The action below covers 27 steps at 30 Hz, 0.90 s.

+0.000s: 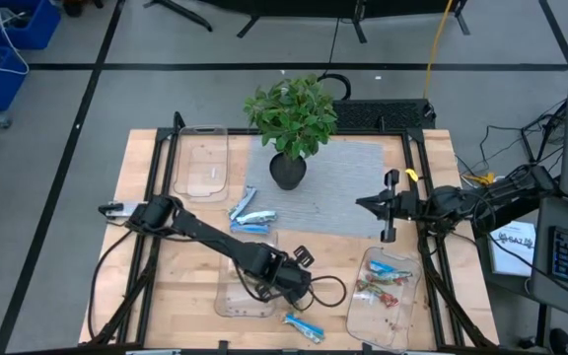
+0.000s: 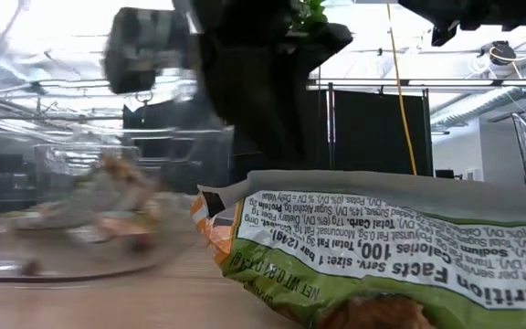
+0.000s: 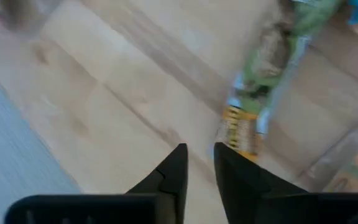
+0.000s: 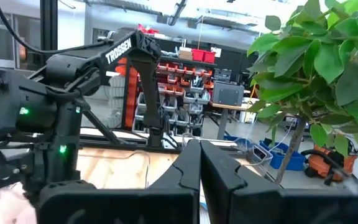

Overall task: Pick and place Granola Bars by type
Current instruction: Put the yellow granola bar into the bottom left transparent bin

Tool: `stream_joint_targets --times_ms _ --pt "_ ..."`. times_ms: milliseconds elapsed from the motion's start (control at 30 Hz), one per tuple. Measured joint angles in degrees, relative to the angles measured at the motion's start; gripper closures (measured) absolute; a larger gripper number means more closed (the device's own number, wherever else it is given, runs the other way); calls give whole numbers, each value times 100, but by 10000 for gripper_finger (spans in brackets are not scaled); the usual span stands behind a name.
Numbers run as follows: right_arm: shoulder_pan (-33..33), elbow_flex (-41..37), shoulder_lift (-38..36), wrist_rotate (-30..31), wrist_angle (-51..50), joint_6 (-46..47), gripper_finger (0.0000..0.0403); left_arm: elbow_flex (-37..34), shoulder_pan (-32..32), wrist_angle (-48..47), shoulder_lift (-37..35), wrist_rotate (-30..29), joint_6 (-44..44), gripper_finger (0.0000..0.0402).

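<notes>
While several granola bars (image 1: 383,286) already lie in the tray (image 1: 355,314) at the table's (image 1: 136,237) front right, blue bars (image 1: 251,219) wait mid-table, unsorted. Left gripper (image 1: 302,283), jaws narrowly parted, empty, near front edge; right gripper (image 1: 365,204) pressed shut, idle.

table (image 1: 146,256): wood | on it: grey mat (image 1: 333,187), 3 clear trays (image 1: 201,163), loose granola bars (image 1: 252,219)

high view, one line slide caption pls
Left gripper over bare wood between clear trays; right gripper waits beside potted plant.
</notes>
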Motion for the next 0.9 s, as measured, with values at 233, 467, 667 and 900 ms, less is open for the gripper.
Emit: stream_joint_targets --times_ms 233,467,667,900 --pt "0 0 2 -4 13 1 403 -8 -21 -13 0 73 -337 223" --pt "0 0 0 2 40 2 403 2 -5 -165 127 951 -433 192" --pt "0 0 12 7 41 61 403 -4 65 31 250 1010 -318 212" --pt "0 0 24 7 39 68 403 -21 152 23 262 826 -274 219"
